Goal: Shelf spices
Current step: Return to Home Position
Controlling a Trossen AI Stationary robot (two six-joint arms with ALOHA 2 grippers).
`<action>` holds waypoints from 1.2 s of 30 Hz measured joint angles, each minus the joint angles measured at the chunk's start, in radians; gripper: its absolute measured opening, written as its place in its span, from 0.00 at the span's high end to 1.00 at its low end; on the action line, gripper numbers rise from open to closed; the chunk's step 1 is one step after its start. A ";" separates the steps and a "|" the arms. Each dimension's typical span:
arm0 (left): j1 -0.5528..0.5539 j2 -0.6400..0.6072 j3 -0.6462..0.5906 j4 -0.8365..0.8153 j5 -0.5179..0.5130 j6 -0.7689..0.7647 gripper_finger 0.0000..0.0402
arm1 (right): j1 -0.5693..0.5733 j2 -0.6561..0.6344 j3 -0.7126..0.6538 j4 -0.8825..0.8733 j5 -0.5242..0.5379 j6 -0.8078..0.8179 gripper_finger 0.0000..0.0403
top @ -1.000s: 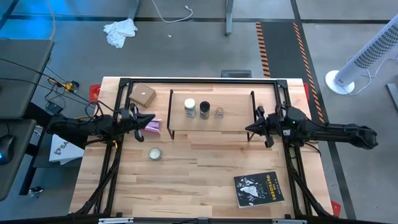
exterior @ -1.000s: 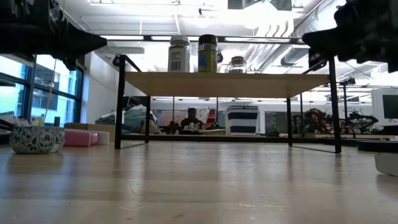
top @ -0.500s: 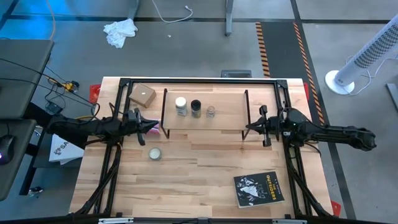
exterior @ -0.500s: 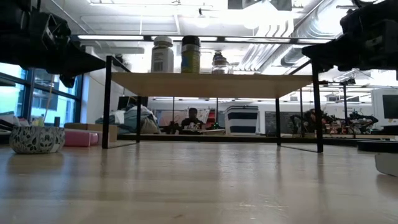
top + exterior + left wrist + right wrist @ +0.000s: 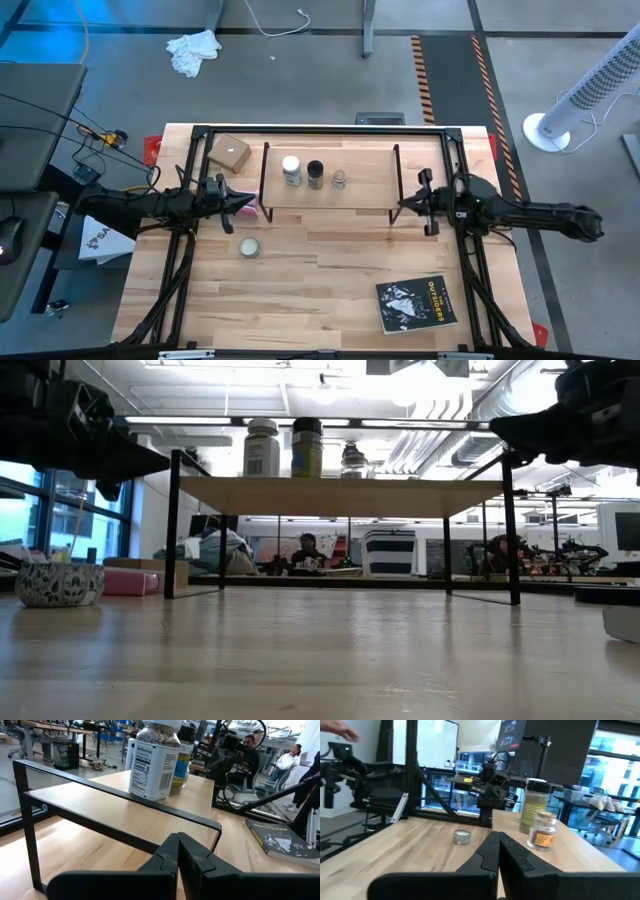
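The shelf (image 5: 330,190), a light wood top on thin black legs, stands on the table's far half. Three spices stand on it: a white-capped jar (image 5: 291,170), a dark jar (image 5: 315,173) and a small clear one (image 5: 340,178). My left gripper (image 5: 248,202) is shut and points level at the shelf's left end, a short gap off; the left wrist view shows its tips (image 5: 178,837) below the end rail. My right gripper (image 5: 401,206) is shut, its tips right at the shelf's right end rail (image 5: 508,440). My right gripper's shut fingertips (image 5: 497,425) stand level at the top of the shelf's right end rail, near its front corner. I cannot tell whether they touch it. My left gripper touches nothing.
A flat round tin (image 5: 248,246) lies on the table in front of the shelf's left end. A dark book (image 5: 416,303) lies near the front right. A brown box (image 5: 229,152) sits at the far left, a pink thing (image 5: 130,582) beside it. A black frame (image 5: 320,130) rings the table.
The shelf with its three jars has slid toward the table's left edge and slightly toward the far edge; the jars stay upright. My left gripper has tipped down to level and sunk a little beside the shelf's left end. Both grippers stay shut.
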 joint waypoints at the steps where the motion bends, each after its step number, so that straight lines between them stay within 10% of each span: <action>1: 0.000 0.000 0.000 0.000 0.000 0.000 1.00 | 0.004 -0.021 0.000 -0.027 0.000 0.000 1.00; 18: 0.000 -0.008 0.000 0.000 0.001 0.000 1.00 | 0.022 -0.344 0.002 -0.414 -0.002 0.000 1.00; 36: 0.000 -0.125 0.000 0.002 0.001 0.000 1.00 | 0.022 -0.337 0.003 -0.416 -0.002 0.000 1.00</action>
